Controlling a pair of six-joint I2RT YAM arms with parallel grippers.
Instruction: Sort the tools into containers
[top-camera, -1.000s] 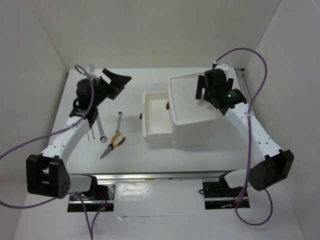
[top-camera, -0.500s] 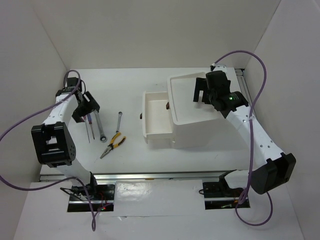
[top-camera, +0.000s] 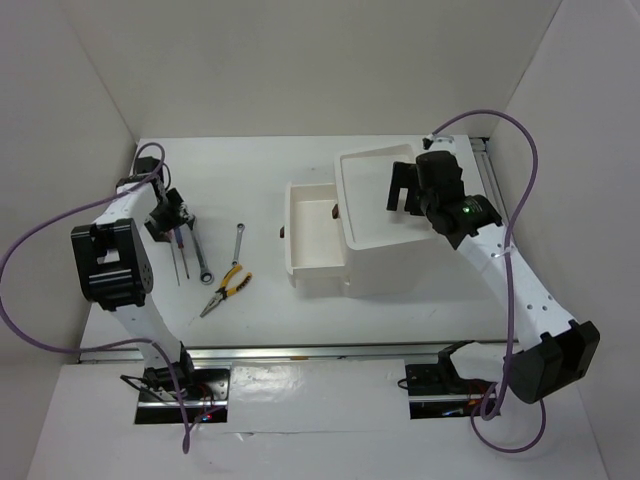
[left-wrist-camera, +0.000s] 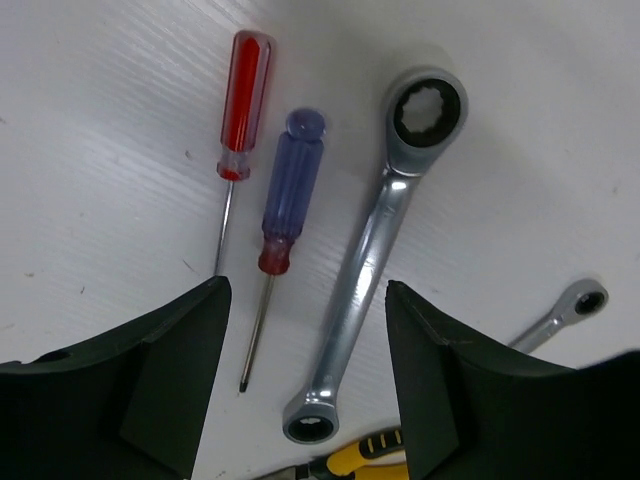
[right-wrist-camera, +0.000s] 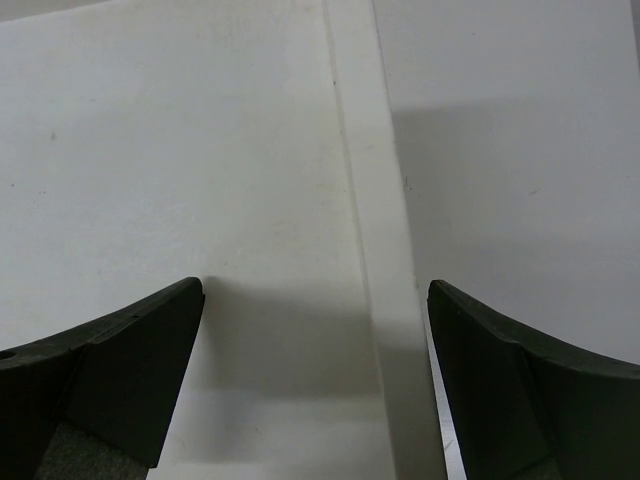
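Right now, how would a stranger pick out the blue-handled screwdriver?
Look at the white table's left side, under the left gripper. The blue-handled screwdriver lies between a red-handled screwdriver and a big silver wrench; only its handle is blue.

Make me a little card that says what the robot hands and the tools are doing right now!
left gripper: open, holding nothing, above tools on the white table
seen between its fingers: blue-handled thin screwdriver, large silver ring wrench
lying nearby: red-handled thin screwdriver, small silver wrench, yellow-black pliers
right gripper: open, empty, over the top tray of the white plastic box unit
white drawer: pulled out
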